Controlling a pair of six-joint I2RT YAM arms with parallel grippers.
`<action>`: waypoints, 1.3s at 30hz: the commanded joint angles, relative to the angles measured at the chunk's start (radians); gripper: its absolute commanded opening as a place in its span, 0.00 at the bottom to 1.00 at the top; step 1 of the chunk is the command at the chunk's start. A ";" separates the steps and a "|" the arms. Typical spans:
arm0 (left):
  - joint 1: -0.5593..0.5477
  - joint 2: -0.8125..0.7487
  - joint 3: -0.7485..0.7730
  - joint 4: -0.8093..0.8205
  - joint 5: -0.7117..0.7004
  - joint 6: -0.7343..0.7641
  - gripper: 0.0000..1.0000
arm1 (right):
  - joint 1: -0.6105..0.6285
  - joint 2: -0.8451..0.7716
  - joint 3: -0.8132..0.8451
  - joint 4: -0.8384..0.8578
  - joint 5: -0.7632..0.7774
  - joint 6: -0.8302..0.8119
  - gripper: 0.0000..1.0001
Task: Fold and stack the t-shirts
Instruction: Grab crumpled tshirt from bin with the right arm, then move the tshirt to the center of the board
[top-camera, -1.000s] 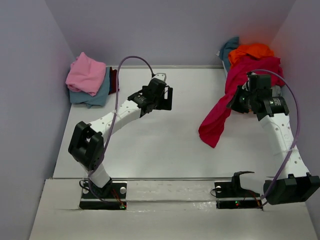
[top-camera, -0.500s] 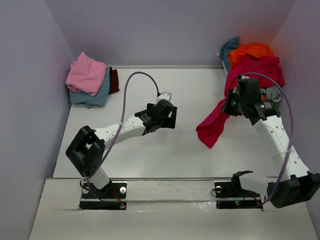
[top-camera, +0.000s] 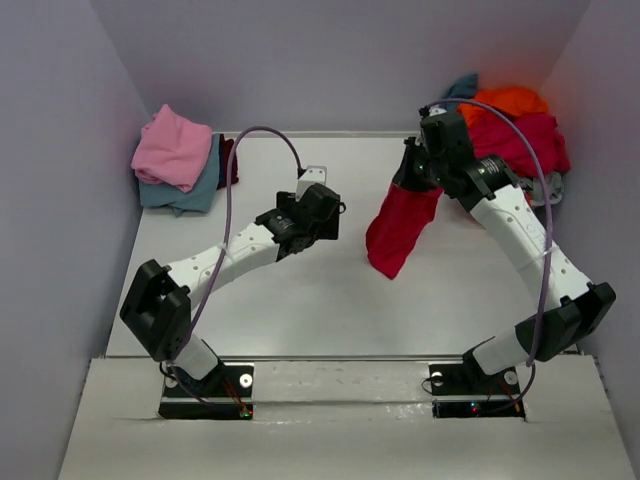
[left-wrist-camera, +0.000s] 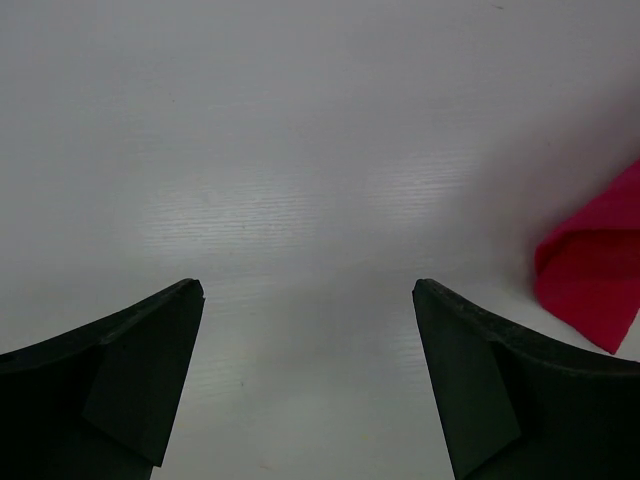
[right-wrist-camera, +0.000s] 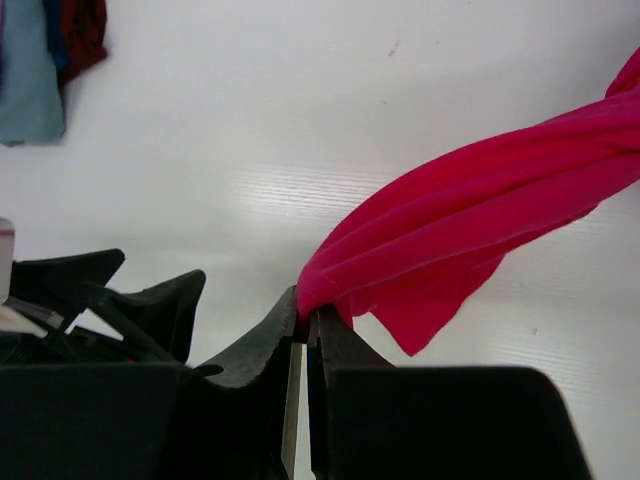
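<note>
The red tee (top-camera: 398, 228) is clamped in the right gripper (right-wrist-camera: 308, 322). Its jaws are pressed together on a bunched fold, and the cloth twists away from them like a thick rope.

Compare the view from a second ago:
- The right arm (top-camera: 520, 232) has swung the tee away from the right edge of the table (top-camera: 300, 300) toward the middle. The grip point now sits nearer the far edge.
- The hanging end has travelled left with it and trails below the gripper.
- The left gripper (left-wrist-camera: 308, 300) has shifted slightly toward the near edge. Its jaws stand wide apart over bare table, as before, holding nothing.

The tee is soft, matte cloth that falls in long folds. You can see one folded corner of it at the right of the left wrist view. The table is smooth and white with a faint grain.

The pile (top-camera: 525, 135) at the far right corner is loose and crumpled, with an orange tee (top-camera: 510, 100) on top. The stack (top-camera: 180, 165) at the far left corner is folded, with a pink tee (top-camera: 172, 145) over a blue tee (top-camera: 185, 197).

The red tee's lower end lies to the right of the left jaws, near them but apart.
</note>
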 joint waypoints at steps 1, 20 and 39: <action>0.026 -0.022 0.034 -0.007 -0.049 0.013 0.99 | 0.052 0.013 0.138 0.021 0.021 0.007 0.07; 0.132 0.012 0.052 0.082 0.114 -0.033 0.99 | 0.282 0.337 0.811 -0.250 0.231 -0.064 0.07; 0.132 -0.180 -0.020 0.098 0.011 -0.074 0.99 | 0.549 0.238 0.768 -0.324 0.412 -0.104 0.07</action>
